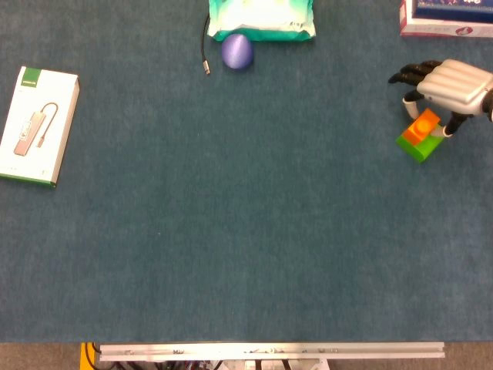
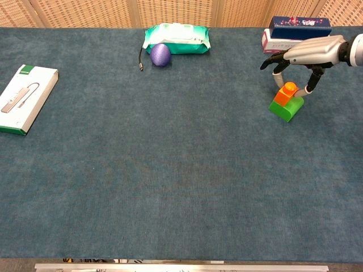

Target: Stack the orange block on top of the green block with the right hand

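The orange block [image 1: 423,126] [image 2: 285,93] sits on top of the green block [image 1: 417,146] [image 2: 286,110] at the right side of the table. My right hand [image 1: 449,84] [image 2: 306,52] reaches in from the right edge and hovers just over the stack. Its thumb and a finger come down on either side of the orange block and pinch it. The other fingers spread out to the left. Neither view shows my left hand.
A purple ball [image 1: 237,51] lies in front of a green wipes pack [image 1: 262,18] at the back, with a thin cable [image 1: 205,48] beside it. A white boxed adapter [image 1: 37,125] lies at far left. Boxes [image 2: 295,31] are stacked behind the right hand.
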